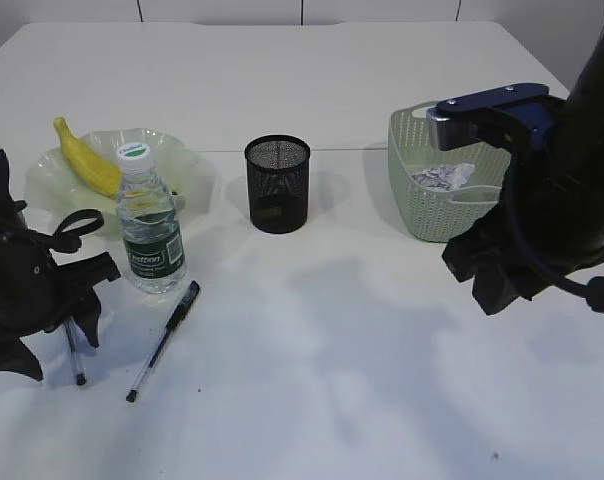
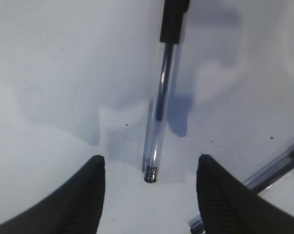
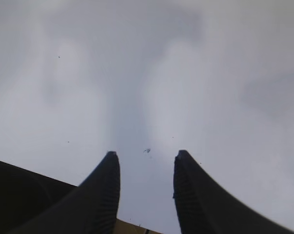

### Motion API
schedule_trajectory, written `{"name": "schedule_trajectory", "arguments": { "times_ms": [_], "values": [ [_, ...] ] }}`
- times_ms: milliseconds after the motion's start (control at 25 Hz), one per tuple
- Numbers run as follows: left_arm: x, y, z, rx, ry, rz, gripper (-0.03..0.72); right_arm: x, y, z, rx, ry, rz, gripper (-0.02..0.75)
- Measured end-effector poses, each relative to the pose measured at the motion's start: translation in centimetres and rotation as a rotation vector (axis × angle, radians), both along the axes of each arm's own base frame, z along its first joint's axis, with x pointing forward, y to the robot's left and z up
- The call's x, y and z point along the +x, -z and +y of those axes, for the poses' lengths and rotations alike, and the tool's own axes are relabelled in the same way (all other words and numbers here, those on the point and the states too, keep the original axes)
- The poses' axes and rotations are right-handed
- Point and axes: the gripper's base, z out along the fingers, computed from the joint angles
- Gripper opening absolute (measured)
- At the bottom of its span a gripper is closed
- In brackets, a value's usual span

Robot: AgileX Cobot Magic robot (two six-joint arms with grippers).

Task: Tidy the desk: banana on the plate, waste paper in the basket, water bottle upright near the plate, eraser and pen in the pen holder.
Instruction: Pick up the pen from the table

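A clear-barrelled pen [image 2: 158, 112] with a black grip lies on the white tabletop [image 1: 332, 350], its end between the spread, empty jaws of the left gripper [image 2: 149, 183]. The right gripper [image 3: 146, 168] hovers unclenched, grasping nothing.
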Motion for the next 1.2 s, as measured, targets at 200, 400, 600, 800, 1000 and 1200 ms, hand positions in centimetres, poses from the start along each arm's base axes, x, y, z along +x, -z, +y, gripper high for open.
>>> {"name": "schedule_trajectory", "arguments": {
  "times_ms": [200,400,600,800,1000,1200],
  "values": [
    [0.1,1.0,0.0,0.015,0.035,0.030,0.416,0.0,0.0,0.0,0.001,0.000,-0.002,0.283],
    [0.2,1.3,-0.1,0.013,0.044,0.023,0.416,0.0,0.0,0.0,0.002,0.000,-0.004,0.283],
    [0.5,1.7,-0.2,0.009,0.051,0.007,0.415,0.0,0.0,0.0,0.002,0.000,-0.004,0.283],
    [0.6,2.2,-0.2,0.012,0.053,0.016,0.414,0.0,0.0,0.0,0.002,0.000,-0.004,0.283],
    [0.6,2.7,-0.2,0.016,0.054,0.030,0.414,0.0,0.0,0.0,0.003,0.000,-0.005,0.283],
    [0.7,2.8,-0.2,0.017,0.054,0.032,0.414,0.0,0.0,0.0,0.003,0.000,-0.005,0.283]
  ]
}}
